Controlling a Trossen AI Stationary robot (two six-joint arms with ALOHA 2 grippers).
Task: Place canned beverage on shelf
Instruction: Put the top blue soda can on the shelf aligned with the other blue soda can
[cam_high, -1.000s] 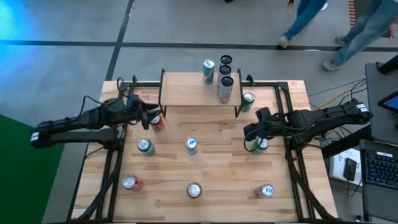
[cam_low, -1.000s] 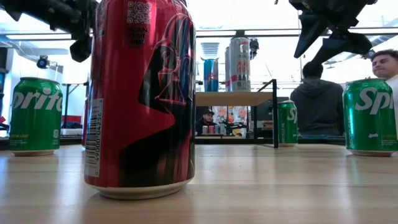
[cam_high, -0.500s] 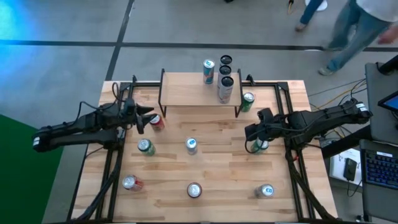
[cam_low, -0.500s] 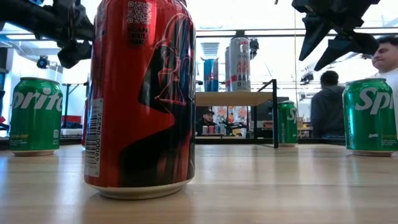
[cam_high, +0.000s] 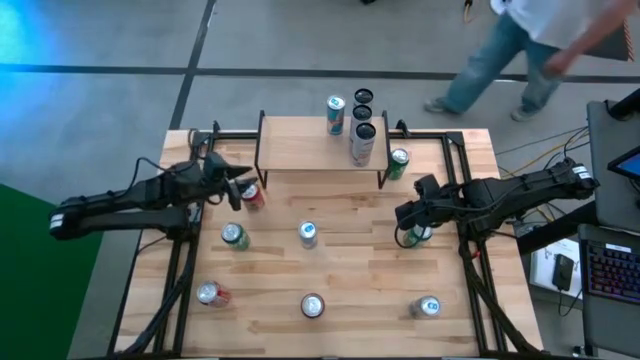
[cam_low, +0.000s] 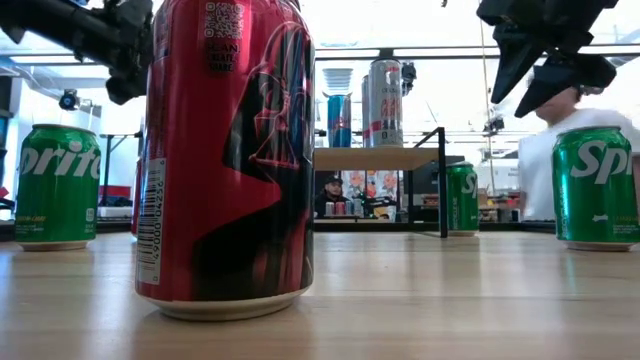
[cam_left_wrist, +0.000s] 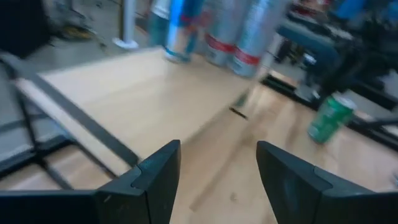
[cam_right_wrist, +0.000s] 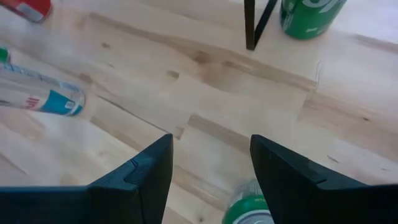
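The shelf (cam_high: 310, 145), a low light-wood rack on black legs, stands at the table's far edge with a blue can (cam_high: 335, 113) and three tall silver cans (cam_high: 362, 140) on its right part. My left gripper (cam_high: 238, 186) hovers open just left of and above a red can (cam_high: 253, 196) that stands in front of the shelf's left leg. My right gripper (cam_high: 406, 213) hangs open, tipped down, above a green can (cam_high: 418, 234) standing on the table; its wrist view shows that can's top (cam_right_wrist: 249, 210) below the fingers. Neither gripper (cam_left_wrist: 217, 149) (cam_right_wrist: 211, 146) has anything between its fingers.
More cans stand on the table: green ones (cam_high: 234, 236) (cam_high: 399, 163), a white-blue one (cam_high: 308, 234), red ones (cam_high: 209, 293) (cam_high: 313, 305), and one at the near right (cam_high: 427, 307). The shelf's left half is bare wood. A person walks past behind the table (cam_high: 520, 50).
My left gripper has rolled a little about its own line while staying over the red can. My right gripper has tipped slightly further down over the green can. No can has moved. People behind the table have walked on.
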